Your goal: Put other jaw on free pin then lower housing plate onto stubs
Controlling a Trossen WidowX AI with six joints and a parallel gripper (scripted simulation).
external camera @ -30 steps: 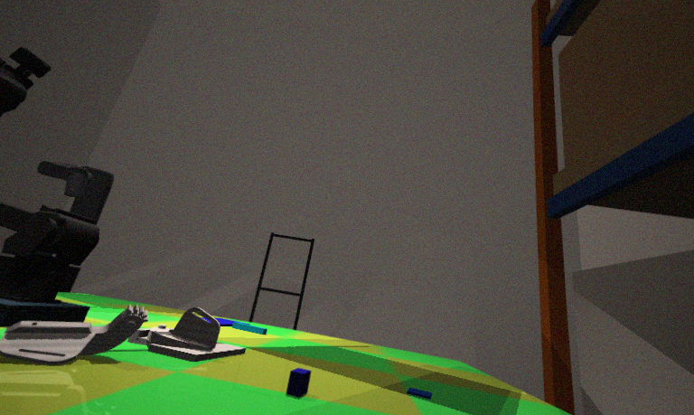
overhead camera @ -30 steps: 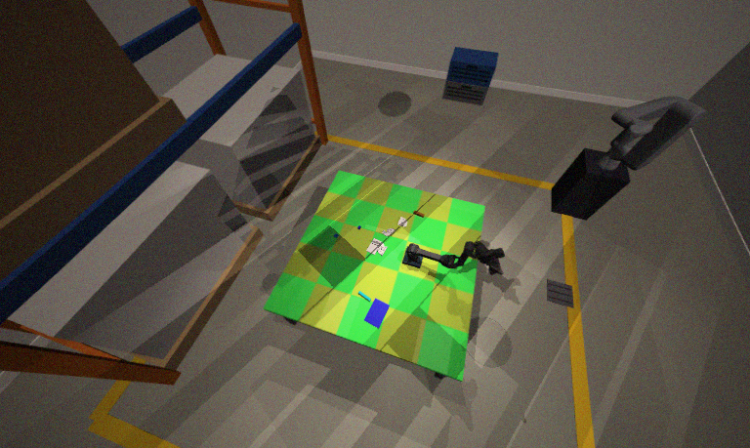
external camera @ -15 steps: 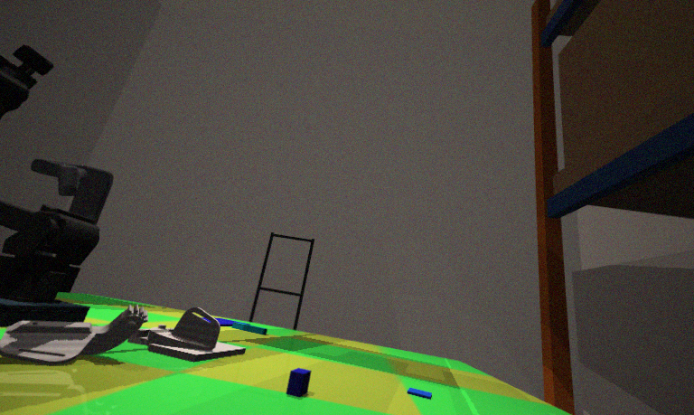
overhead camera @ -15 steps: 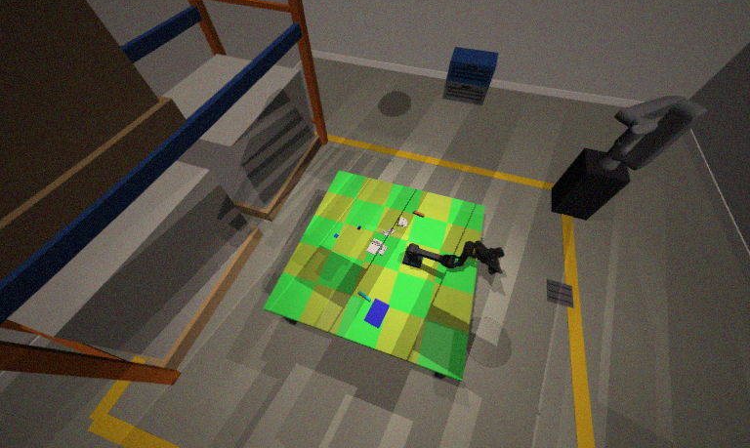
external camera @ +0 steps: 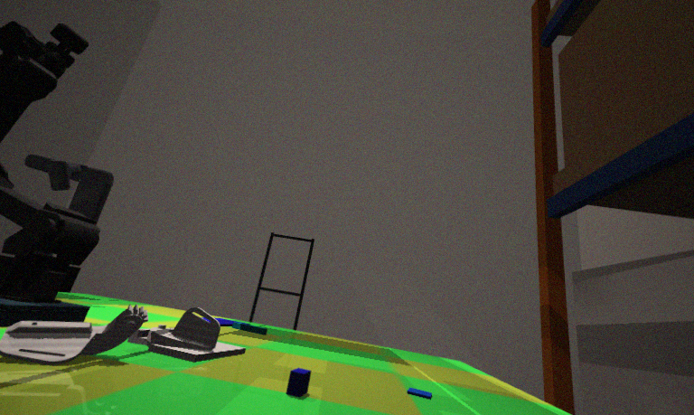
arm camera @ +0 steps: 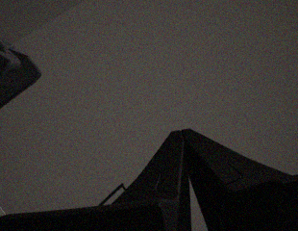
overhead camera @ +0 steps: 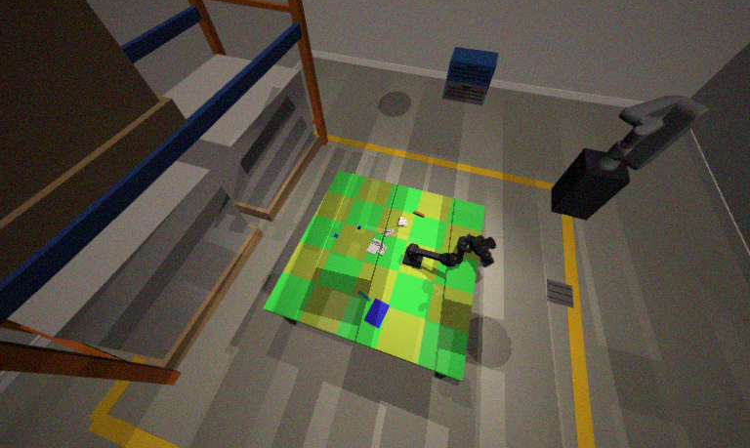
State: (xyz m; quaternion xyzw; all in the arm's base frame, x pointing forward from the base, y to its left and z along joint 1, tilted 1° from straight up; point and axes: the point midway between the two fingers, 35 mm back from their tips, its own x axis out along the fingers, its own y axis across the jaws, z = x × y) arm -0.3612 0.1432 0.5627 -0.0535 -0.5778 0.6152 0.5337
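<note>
The pale base lies on the checkered table, with one jaw on it. The pins and tooth contact are too small to make out. A loose pale jaw with a toothed end lies beside the base. A pale rounded piece, apparently the housing plate, lies farther along, separate from the base. My gripper is shut and empty, its fingertips touching, raised well away from all these parts on the far side of the arm's own base.
A dark blue block and a small blue bar lie beyond the base. A teal bar lies by a blue pad. An orange bar lies near the plate. A black pedestal stands off the table.
</note>
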